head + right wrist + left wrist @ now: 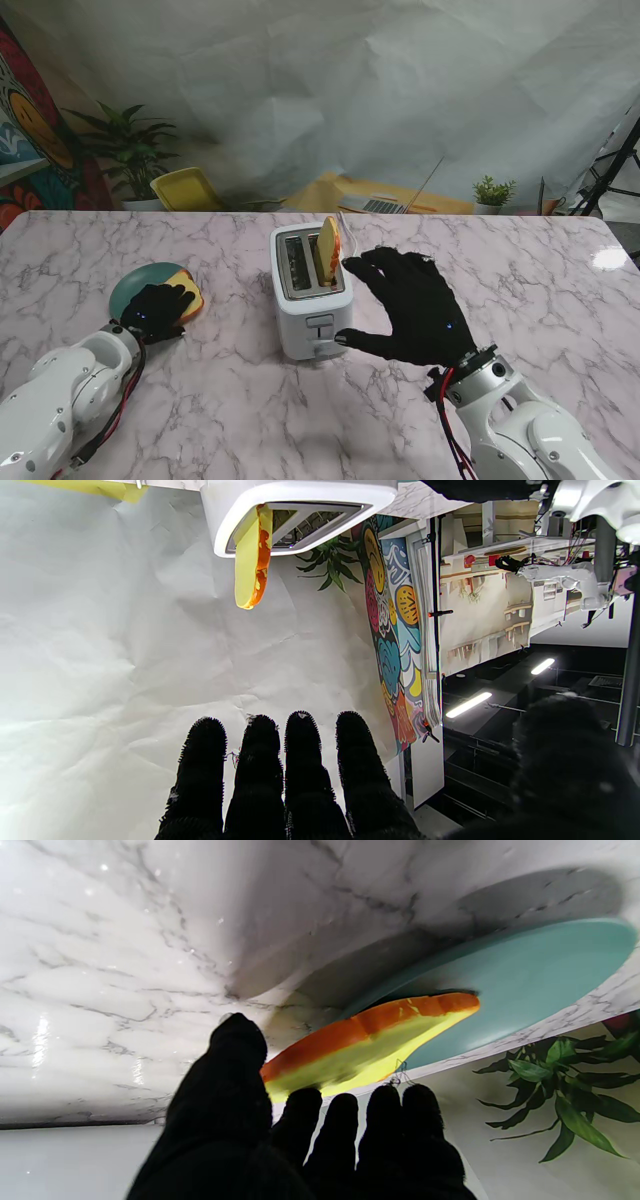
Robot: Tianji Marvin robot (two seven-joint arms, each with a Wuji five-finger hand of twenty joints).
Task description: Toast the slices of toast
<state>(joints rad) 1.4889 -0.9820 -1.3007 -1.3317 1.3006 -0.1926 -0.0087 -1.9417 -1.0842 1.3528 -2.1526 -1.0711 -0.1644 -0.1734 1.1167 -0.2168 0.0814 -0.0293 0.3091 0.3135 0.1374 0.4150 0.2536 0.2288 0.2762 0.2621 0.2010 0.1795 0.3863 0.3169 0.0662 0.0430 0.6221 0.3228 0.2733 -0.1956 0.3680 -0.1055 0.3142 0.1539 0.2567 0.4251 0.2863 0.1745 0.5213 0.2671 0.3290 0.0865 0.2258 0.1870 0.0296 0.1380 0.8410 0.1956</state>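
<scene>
From the stand's view the marbled counter (420, 420) carries one white, boxy, two-slot toaster (310, 290) at its centre, one round teal plate (140, 283) at about nine o'clock of it, and two toast slices; the first toast slice (328, 250) stands upright, half out of the right slot, yellow-faced with an orange crust; the second toast slice (194, 300) lies on the plate's right edge; the left hand (158, 310), black-gloved, rests over it, grip unclear here; the right hand (415, 305) hovers at three o'clock of the toaster, fingers spread, holding nothing; in the left wrist view the fingertips (345, 1105) sit at the slice's edge, and I cannot tell whether they grip; in the right wrist view four straight fingers (305, 745) are apart, empty.
</scene>
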